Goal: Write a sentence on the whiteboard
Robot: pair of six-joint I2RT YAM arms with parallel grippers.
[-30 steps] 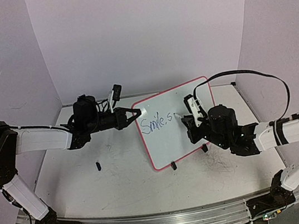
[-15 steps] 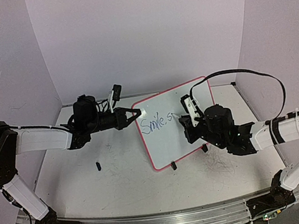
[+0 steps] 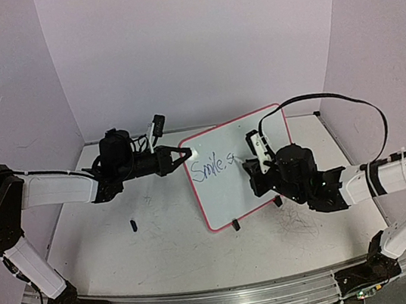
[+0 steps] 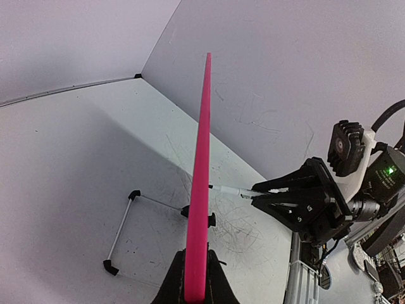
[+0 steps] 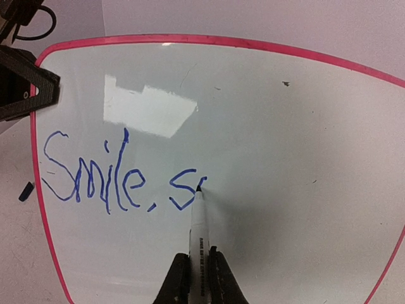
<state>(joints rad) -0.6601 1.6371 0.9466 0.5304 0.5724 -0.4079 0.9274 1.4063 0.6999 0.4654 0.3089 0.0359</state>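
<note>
The right gripper (image 5: 199,266) is pressing a marker (image 5: 199,221) to the whiteboard (image 3: 232,193) while the left gripper (image 3: 186,154) is clamping the board's left rim.

The board is standing tilted on black clip feet (image 3: 236,225) mid-table, between the two arms. In the left wrist view it is showing only edge-on, hiding all the writing, and in the right wrist view its lower corners are running out of frame. The sentence (image 5: 120,171) is reading "Smile, s" in blue, with a further stroke too partial to make out. The right jaws are closing on the marker's barrel. A small dark object (image 3: 133,225) is lying left of the board, too small to identify. The white tabletop (image 3: 155,243) is showing grey scribbles, and pale lilac walls (image 3: 194,39) are enclosing it.
</note>
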